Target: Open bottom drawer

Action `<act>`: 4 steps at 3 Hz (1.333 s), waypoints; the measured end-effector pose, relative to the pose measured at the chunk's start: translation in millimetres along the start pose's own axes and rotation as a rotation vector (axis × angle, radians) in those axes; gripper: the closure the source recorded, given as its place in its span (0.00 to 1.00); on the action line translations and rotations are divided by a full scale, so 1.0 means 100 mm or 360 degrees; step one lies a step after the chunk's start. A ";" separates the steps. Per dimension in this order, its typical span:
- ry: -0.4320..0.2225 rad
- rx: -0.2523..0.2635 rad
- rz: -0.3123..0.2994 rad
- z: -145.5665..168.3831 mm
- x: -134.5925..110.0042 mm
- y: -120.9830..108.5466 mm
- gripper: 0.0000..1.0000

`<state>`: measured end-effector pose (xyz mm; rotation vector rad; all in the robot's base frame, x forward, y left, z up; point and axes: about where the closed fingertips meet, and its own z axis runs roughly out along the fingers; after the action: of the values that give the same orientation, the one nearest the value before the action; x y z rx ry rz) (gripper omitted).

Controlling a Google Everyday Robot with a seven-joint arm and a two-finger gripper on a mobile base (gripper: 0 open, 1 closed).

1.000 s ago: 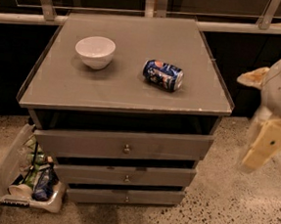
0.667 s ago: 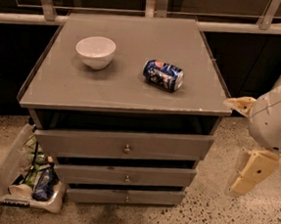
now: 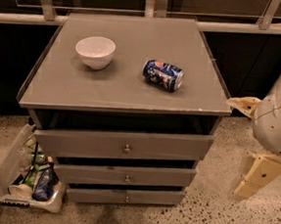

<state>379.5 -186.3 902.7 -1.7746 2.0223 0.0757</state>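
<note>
Grey laminate covers the whole cabinet (image 3: 204, 139), a boxy unit with a smooth, matte top surface (image 3: 122, 90) edged by a thin raised lip. Three flat fronts are stacked below it, each with one small round metal knob. The bottom drawer (image 3: 99, 195) is the slimmest and narrowest of them, lowest in the stack and just above the floor, its front set back under the middle drawer (image 3: 86, 172). The top drawer (image 3: 79, 142) has the tallest, widest front and juts out furthest.

On the surface, a white, glossy, round bowl (image 3: 95, 51) stands upright at the left. A blue printed metal can (image 3: 163, 75) lies on its side to the right, apart from the bowl.

The gripper (image 3: 234, 147) hangs to the right of the cabinet, level with the drawers and clear of them. Its cream, blocky fingers (image 3: 260, 174) are spread wide with nothing between them, branching from a rounded white housing.

A clear plastic bin (image 3: 7, 171) of packets leans at the cabinet's left foot on a speckled stone floor (image 3: 209, 220).
</note>
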 end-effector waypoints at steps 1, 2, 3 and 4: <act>-0.0106 -0.0026 0.0025 0.22 0.06 0.03 0.00; -0.0215 -0.0002 0.0057 0.57 0.16 -0.03 0.00; -0.0282 0.0090 0.0074 0.95 0.26 -0.14 0.00; -0.0281 0.0160 0.0075 0.94 0.27 -0.25 0.00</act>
<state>429.0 -184.5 814.3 -1.6008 1.9079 0.1382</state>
